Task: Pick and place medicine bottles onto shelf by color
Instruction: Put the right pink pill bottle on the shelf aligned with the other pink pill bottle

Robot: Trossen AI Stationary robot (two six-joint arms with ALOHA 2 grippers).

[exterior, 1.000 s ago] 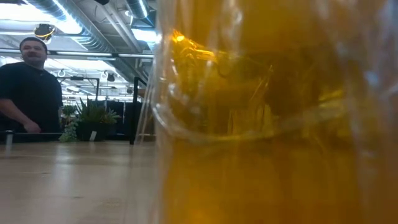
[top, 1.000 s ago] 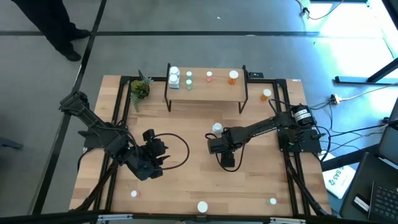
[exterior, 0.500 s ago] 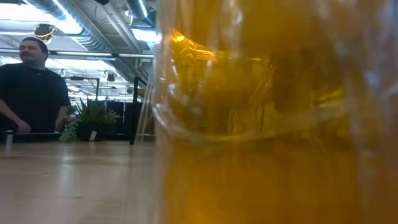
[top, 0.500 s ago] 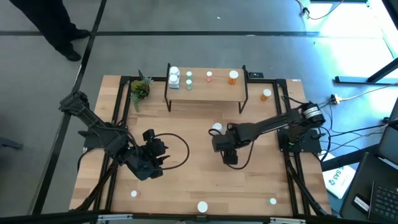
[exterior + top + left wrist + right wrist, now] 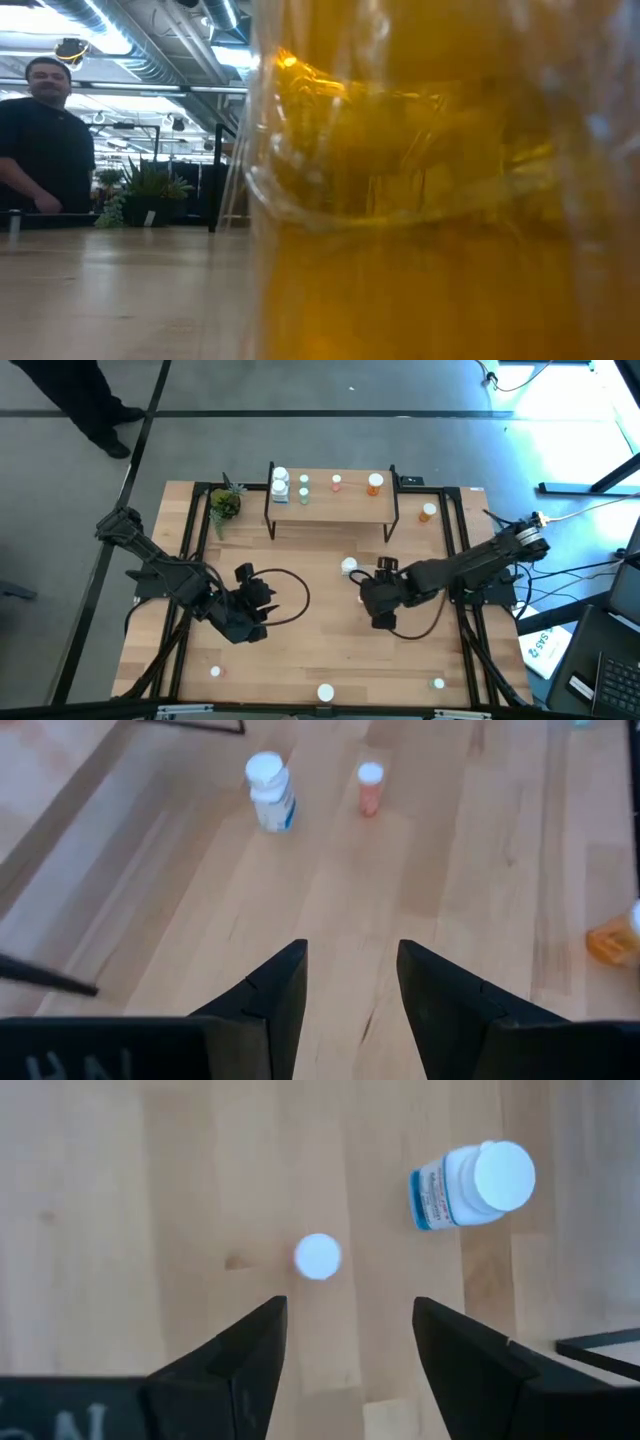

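Observation:
The shelf [image 5: 330,505] stands at the table's far side and bears two white [image 5: 281,482], two green [image 5: 305,485], a pink [image 5: 337,482] and an orange bottle [image 5: 375,483]. A white bottle with a blue label [image 5: 348,566] [image 5: 470,1185] stands on the table before the shelf. My right gripper [image 5: 368,588] [image 5: 350,1320] hangs open and empty just right of it, over a small white-capped bottle [image 5: 318,1256]. My left gripper [image 5: 268,600] [image 5: 350,960] is open and empty at mid-left, facing the white bottle [image 5: 270,792] and a pink bottle [image 5: 370,788].
An orange bottle [image 5: 428,512] stands right of the shelf, and a potted plant [image 5: 225,503] stands left of it. White-capped bottles stand near the table's near edge [image 5: 215,672] [image 5: 326,692] [image 5: 438,683]. An orange bottle [image 5: 440,200] fills most of the low view. A person [image 5: 50,130] stands beyond the table.
My right gripper has risen, away from the white labelled bottle, which has stayed in place. My left gripper has shifted a little toward the right.

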